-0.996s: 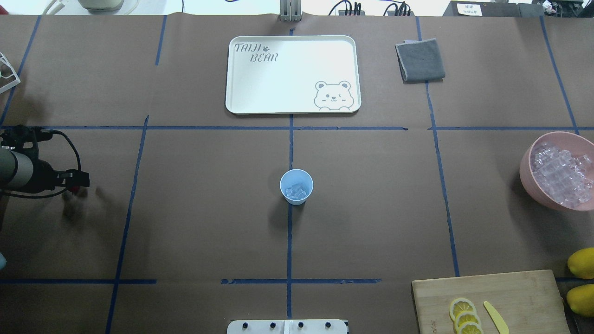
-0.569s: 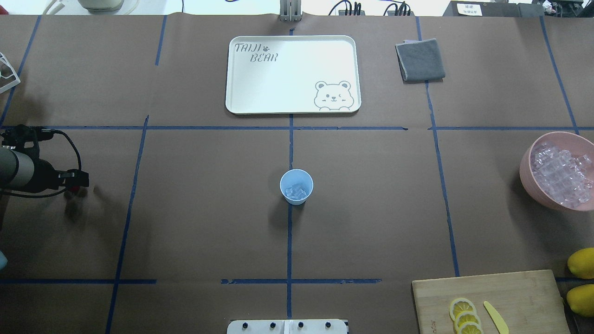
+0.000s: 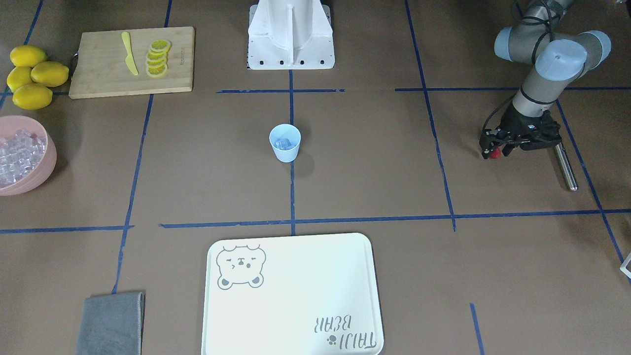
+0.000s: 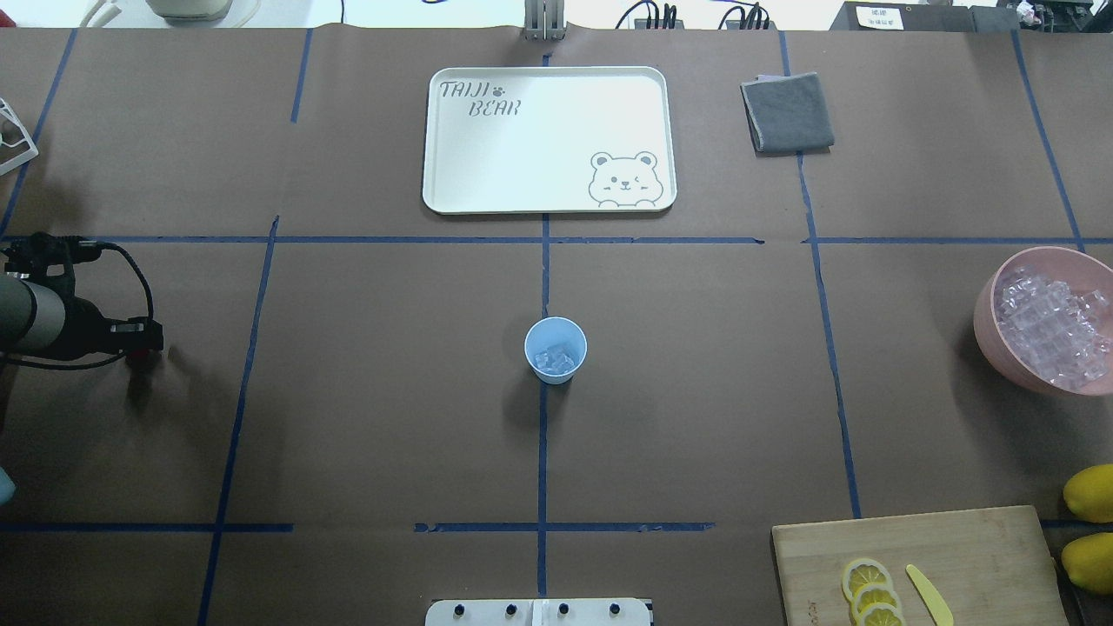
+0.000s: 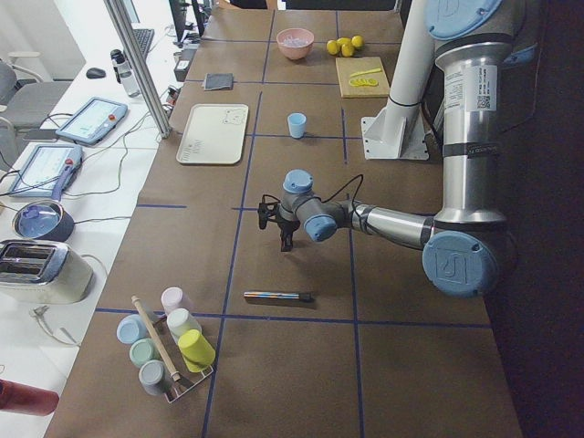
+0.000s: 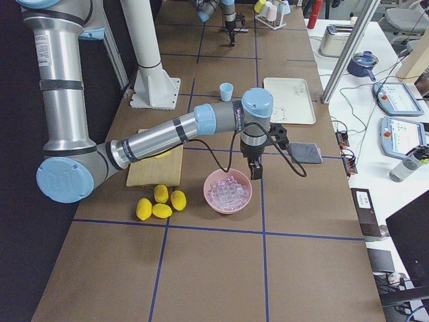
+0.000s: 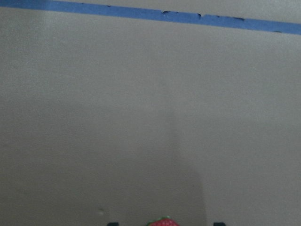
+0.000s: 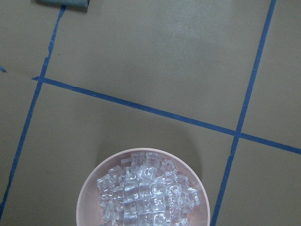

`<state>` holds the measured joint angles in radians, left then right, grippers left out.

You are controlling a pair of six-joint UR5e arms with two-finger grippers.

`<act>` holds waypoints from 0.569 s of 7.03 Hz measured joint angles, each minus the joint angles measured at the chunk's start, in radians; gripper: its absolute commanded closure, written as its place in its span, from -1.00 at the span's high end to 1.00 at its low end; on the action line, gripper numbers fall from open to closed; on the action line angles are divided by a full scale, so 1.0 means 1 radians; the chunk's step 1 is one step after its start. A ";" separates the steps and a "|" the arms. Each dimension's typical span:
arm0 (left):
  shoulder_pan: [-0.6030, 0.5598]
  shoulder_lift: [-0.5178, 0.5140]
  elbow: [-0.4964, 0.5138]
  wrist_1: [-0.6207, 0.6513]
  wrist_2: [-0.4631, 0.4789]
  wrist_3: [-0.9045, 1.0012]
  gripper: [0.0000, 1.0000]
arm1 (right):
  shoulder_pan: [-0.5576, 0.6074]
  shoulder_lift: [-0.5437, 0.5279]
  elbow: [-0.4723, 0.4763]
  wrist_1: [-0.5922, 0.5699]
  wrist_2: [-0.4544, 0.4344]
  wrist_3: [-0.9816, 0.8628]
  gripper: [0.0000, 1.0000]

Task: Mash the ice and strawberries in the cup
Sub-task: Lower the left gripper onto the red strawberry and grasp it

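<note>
The pale blue cup (image 4: pixel 556 350) stands at the table's centre with a few clear ice cubes (image 4: pixel 556 359) inside; it also shows in the front view (image 3: pixel 285 143). My left gripper (image 3: pixel 495 154) is far to the cup's left near the table's end (image 4: pixel 142 351), closing on a small red strawberry (image 3: pixel 495 152), low over the table. The berry's top shows at the bottom edge of the left wrist view (image 7: pixel 162 222). My right gripper (image 6: pixel 256 172) hangs over the far rim of the pink bowl; I cannot tell if it is open.
The pink bowl (image 4: pixel 983 322) full of ice sits at the right edge. A metal rod (image 3: pixel 564 165) lies beside my left gripper. A white tray (image 4: pixel 452 196), grey cloth (image 4: pixel 787 113), cutting board (image 4: pixel 974 548) with lemon slices, and lemons (image 3: pixel 29 74) are around.
My left gripper has stayed in place and begun closing on the strawberry. The cup and the rest have not moved.
</note>
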<state>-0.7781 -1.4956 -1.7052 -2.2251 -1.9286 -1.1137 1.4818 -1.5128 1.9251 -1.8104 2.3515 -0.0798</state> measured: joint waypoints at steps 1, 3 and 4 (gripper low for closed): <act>-0.002 0.002 -0.003 0.000 0.000 0.000 -0.85 | 0.000 0.000 0.000 0.000 0.000 0.000 0.98; -0.009 0.008 -0.020 0.004 -0.001 0.000 -1.00 | 0.000 0.000 0.000 -0.001 0.000 0.000 0.98; -0.019 0.009 -0.043 0.020 -0.007 0.001 -1.00 | 0.001 0.000 0.002 -0.001 0.001 0.000 0.98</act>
<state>-0.7969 -1.4868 -1.7477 -2.2054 -1.9361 -1.1123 1.4829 -1.5128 1.9266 -1.8115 2.3526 -0.0800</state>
